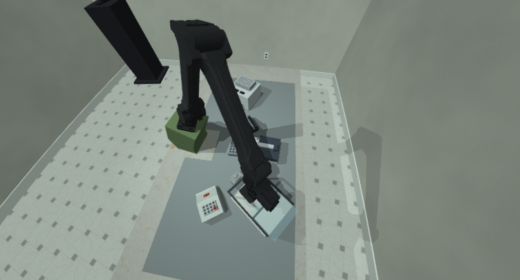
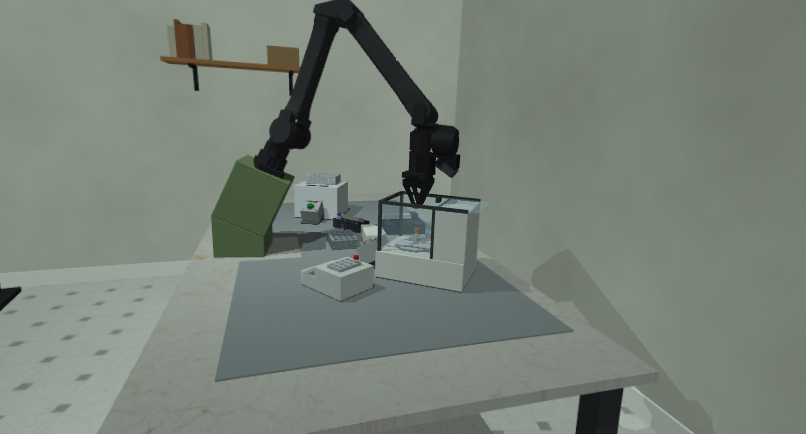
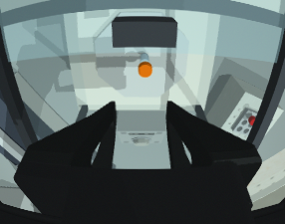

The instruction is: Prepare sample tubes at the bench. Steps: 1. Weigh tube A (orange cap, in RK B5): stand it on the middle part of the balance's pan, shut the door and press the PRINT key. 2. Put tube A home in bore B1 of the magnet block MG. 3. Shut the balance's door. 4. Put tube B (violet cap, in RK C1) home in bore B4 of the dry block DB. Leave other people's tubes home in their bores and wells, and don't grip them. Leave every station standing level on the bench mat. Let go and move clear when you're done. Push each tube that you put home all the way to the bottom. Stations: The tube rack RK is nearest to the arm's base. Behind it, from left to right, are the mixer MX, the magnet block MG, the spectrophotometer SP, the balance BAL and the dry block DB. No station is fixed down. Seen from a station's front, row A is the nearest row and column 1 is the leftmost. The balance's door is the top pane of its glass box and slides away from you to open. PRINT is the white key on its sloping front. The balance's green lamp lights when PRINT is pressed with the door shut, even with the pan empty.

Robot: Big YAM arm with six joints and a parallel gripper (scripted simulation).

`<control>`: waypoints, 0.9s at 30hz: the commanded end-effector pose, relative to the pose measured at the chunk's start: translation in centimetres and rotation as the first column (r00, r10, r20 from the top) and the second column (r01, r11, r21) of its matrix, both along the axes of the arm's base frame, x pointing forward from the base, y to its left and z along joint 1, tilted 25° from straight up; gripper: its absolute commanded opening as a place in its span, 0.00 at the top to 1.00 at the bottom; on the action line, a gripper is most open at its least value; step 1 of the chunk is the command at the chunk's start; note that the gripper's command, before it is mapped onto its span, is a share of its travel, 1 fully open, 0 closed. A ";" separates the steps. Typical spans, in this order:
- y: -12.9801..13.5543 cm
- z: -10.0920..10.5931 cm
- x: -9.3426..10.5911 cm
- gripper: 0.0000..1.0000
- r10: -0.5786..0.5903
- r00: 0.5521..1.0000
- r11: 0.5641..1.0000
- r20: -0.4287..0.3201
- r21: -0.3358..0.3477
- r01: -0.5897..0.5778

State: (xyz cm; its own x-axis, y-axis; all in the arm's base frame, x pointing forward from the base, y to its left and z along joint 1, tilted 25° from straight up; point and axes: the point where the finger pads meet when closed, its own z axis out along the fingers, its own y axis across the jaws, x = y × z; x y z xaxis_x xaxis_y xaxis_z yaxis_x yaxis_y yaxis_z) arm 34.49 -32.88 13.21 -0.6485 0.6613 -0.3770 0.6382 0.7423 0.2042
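The balance (image 1: 273,221) (image 2: 420,270) has its top door slid back, with the pane overhanging the rear. The dark door handle (image 2: 438,199) (image 3: 143,32) is behind my fingers. Tube A, with its orange cap (image 2: 416,229) (image 3: 144,70), stands upright on the pan inside the glass box. My gripper (image 2: 417,202) (image 3: 141,109) is partly open and empty, pointing down at the top opening, above tube A; the top view hides its fingers. The violet cap of tube B (image 2: 341,226) shows at the rack (image 1: 231,148) (image 2: 344,239). The green lamp cannot be made out.
The dry block (image 1: 211,205) (image 2: 338,281) (image 3: 249,115) stands beside the balance, with a red cap (image 2: 355,257) in it. The dark spectrophotometer (image 1: 275,153) is on the balance's other side. A black angled piece (image 1: 253,123) and a white box (image 1: 249,96) (image 2: 336,197) stand beyond. Glass walls surround the pan.
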 end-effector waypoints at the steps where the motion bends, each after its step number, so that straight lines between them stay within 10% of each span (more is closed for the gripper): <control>1: -1.3 3.0 0.0 0.64 -0.008 0.999 0.999 0.036 -0.037 0.009; 27: -1.0 7.1 -1.6 0.64 -0.005 0.999 0.999 0.041 -0.047 0.006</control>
State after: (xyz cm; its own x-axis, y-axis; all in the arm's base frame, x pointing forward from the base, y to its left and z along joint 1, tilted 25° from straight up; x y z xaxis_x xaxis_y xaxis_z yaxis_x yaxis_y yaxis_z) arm 32.82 -32.39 16.54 -0.6512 0.6626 -0.3700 0.6384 0.7419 0.2050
